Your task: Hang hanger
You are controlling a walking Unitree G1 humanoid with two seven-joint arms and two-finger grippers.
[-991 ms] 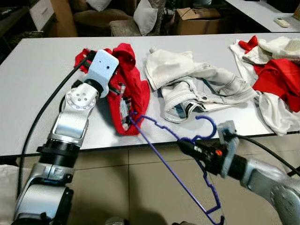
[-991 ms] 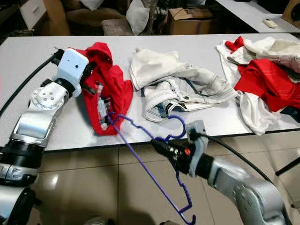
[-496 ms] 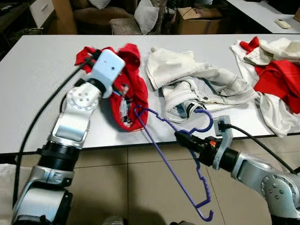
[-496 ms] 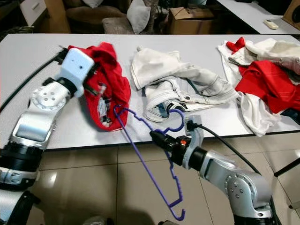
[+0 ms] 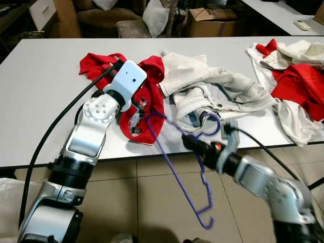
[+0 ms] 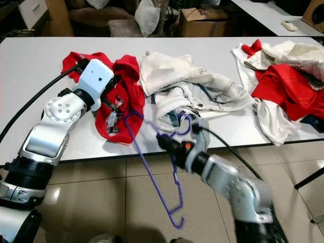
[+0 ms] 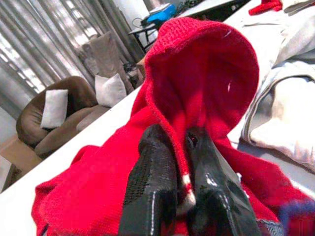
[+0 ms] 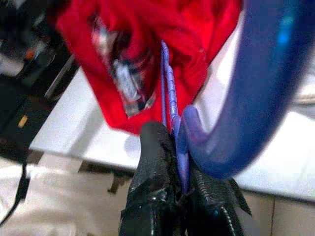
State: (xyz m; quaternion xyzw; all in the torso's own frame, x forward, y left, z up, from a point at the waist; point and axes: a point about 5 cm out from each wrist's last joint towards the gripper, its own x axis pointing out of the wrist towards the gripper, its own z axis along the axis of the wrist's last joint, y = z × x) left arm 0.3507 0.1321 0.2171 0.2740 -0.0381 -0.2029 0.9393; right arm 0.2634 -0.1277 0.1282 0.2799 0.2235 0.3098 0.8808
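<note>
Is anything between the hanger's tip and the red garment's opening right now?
Nothing visible. The right gripper holds the hanger by its neck, its upper tip at the red garment. The left gripper pinches the garment's edge; the white clothes lie beside it.

Right tool clamped on the blue hanger, red garment beyond

The right tool [image 8: 179, 187] had its two black fingers [image 8: 155, 172] pressed together on the thin wire of the blue hanger [image 8: 170, 93]. The hanger's thick hook curved close past the lens, blurred. The wire ran from the fingers up to the red garment [image 8: 147, 54], which lay bunched on the white counter [image 8: 88, 123] with a plaid label showing in its opening. Below the counter's edge, pale floor [image 8: 59, 196] and a dark cable were visible.
</note>
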